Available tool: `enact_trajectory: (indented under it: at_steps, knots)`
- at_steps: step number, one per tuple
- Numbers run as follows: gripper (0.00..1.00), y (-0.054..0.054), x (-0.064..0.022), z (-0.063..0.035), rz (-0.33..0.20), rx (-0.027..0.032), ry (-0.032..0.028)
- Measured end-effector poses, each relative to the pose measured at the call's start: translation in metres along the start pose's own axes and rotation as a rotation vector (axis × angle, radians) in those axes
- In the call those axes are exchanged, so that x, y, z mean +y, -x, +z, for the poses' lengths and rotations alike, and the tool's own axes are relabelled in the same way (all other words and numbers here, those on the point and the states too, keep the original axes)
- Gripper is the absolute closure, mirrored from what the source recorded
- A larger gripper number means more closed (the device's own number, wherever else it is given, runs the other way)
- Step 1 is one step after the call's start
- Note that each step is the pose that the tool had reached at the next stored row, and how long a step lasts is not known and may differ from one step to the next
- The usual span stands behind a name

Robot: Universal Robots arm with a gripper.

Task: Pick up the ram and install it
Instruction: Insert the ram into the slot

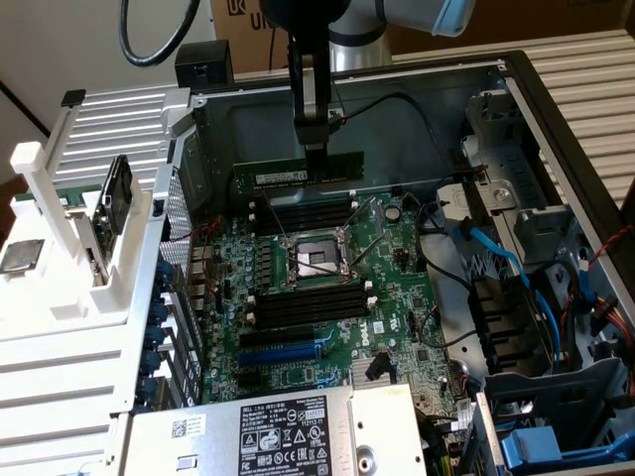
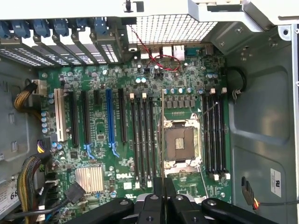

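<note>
The ram (image 1: 283, 174) is a long dark-green stick with a white label strip. It hangs level in the air over the far part of the motherboard (image 1: 387, 297), inside the open computer case. My gripper (image 1: 316, 151) comes straight down from above and is shut on the stick's upper edge near its middle. Below the stick lie black memory slots (image 1: 303, 213), then the CPU socket (image 1: 316, 260) and a second group of slots (image 1: 308, 302). In the wrist view the ram (image 2: 162, 135) appears edge-on as a thin line running out from my gripper (image 2: 163, 189), between the slots (image 2: 142, 135) and the socket (image 2: 180, 142).
A blue expansion slot (image 2: 109, 116) and a silver heatsink (image 2: 88, 178) sit on the board. The power supply (image 1: 268, 431) borders the near side. Blue and black cables (image 1: 496, 258) and drive cages crowd the exterior view's right. A white rack (image 1: 69, 248) with parts stands on the left.
</note>
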State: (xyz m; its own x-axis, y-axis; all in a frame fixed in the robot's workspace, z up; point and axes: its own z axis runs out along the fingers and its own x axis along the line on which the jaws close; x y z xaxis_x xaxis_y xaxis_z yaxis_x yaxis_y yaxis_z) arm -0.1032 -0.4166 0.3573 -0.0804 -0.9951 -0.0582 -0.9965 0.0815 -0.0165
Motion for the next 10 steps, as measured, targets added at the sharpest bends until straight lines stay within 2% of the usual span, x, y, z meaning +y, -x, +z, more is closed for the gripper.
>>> enact_trajectory:
  at_steps: [9, 10]
  knots:
    - [0.88, 0.0000, 0.0000, 0.0004, 0.000, -0.0001, -0.0002]
    - [0.88, 0.0002, 0.0001, 0.0012, 0.000, -0.0002, -0.0017]
